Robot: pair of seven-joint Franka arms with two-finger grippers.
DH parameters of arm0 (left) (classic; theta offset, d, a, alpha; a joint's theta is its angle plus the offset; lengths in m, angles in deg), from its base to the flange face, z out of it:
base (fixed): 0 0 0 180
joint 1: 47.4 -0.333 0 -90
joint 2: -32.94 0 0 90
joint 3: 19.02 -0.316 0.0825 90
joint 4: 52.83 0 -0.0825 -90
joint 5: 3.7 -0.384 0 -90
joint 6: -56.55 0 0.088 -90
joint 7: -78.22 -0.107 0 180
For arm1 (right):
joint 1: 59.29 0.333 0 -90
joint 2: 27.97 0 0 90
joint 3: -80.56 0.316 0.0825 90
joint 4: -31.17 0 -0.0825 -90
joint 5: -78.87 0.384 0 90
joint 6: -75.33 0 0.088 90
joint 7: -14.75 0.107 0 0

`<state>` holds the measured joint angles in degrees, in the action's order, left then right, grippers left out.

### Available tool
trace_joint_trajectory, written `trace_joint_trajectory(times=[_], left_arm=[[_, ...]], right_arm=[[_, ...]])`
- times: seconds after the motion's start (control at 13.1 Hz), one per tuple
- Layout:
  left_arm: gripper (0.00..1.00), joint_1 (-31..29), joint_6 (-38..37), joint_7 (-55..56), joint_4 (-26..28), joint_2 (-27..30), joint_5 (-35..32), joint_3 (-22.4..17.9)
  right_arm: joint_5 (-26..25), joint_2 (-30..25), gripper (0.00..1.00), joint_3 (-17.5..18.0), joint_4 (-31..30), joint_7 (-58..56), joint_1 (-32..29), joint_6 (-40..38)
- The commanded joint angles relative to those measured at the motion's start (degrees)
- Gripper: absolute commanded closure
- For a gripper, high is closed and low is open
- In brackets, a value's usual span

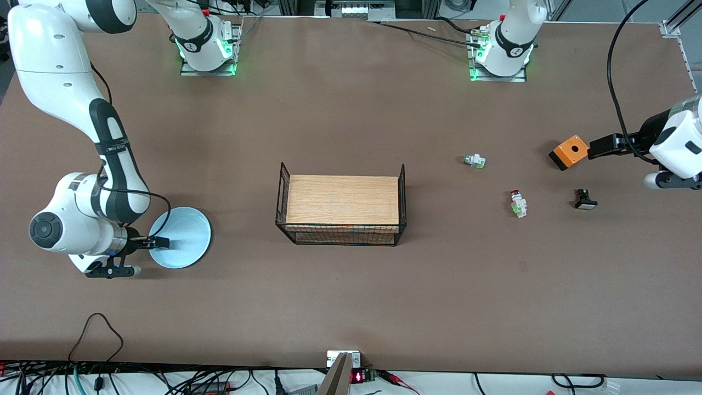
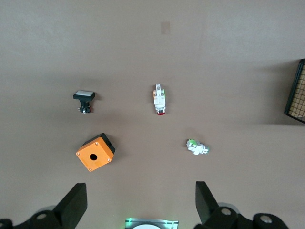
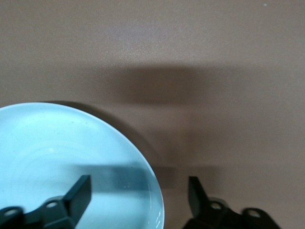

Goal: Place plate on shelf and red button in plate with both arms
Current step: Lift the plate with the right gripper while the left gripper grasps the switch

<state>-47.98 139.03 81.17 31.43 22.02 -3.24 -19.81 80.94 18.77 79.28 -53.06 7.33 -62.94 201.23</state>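
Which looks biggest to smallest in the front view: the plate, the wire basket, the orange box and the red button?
1. wire basket
2. plate
3. orange box
4. red button

All rest on the table, so nearness to the camera hardly affects this order.

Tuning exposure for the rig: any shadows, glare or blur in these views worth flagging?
Front view: even light, green glow at both arm bases, no strong glare. Right wrist view: broad soft shadow on the table past the plate, a dark band across the plate; right gripper fingers soft-edged. Left wrist view: soft, faint shadows by the red button.
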Motion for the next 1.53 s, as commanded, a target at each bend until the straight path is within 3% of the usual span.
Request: trace_joint_trajectory(times=[0.0, 0.08, 0.23, 0.31, 0.54, 0.69, 0.84, 1.07, 1.45], left_arm=[[0.00, 0.06, -1.18, -0.32, -0.59, -1.65, 1.20, -0.43], [0.00, -0.29, -1.10, -0.66, -0.67, -2.00, 1.38, -0.35], [0.00, -0.20, -1.10, -0.32, -0.85, -2.00, 1.90, -0.35], [0.00, -0.20, -1.01, -0.32, -0.85, -2.09, 2.52, -0.35], [0.00, 0.15, -1.19, -1.11, -0.24, -2.44, 3.14, -0.35], [0.00, 1.37, 0.30, -1.02, 0.73, -3.84, 2.61, -0.17], [0.00, 1.64, 7.03, -1.11, 6.06, -4.20, 2.79, -0.08], [0.00, 1.82, 16.81, -1.02, 14.94, -4.11, 2.96, 0.71], [0.00, 1.82, 26.04, -1.02, 22.34, -6.39, 3.14, 0.88]], right_arm=[[1.01, 0.98, 0.32, 0.58, 1.35, -1.11, -0.57, -0.30], [1.10, 0.98, 0.55, 0.58, 1.35, -1.11, -0.57, -0.74], [1.19, 0.90, 0.89, 0.58, 1.35, -1.11, -0.92, -5.19], [3.10, 0.64, 1.00, 0.58, 1.35, -1.02, -1.36, -9.66], [15.84, -0.07, 1.00, 0.22, 1.52, -1.29, -3.11, -14.27], [15.86, -1.47, 1.00, 0.40, 1.53, -1.29, -3.30, -15.24], [15.78, -3.05, 1.00, 0.40, 2.57, -0.85, -2.95, -19.61], [15.69, -3.76, 1.00, -0.30, 10.81, -0.58, -3.03, -33.56], [16.04, -3.76, 1.00, -0.39, 21.99, 5.28, -2.86, -50.11]])
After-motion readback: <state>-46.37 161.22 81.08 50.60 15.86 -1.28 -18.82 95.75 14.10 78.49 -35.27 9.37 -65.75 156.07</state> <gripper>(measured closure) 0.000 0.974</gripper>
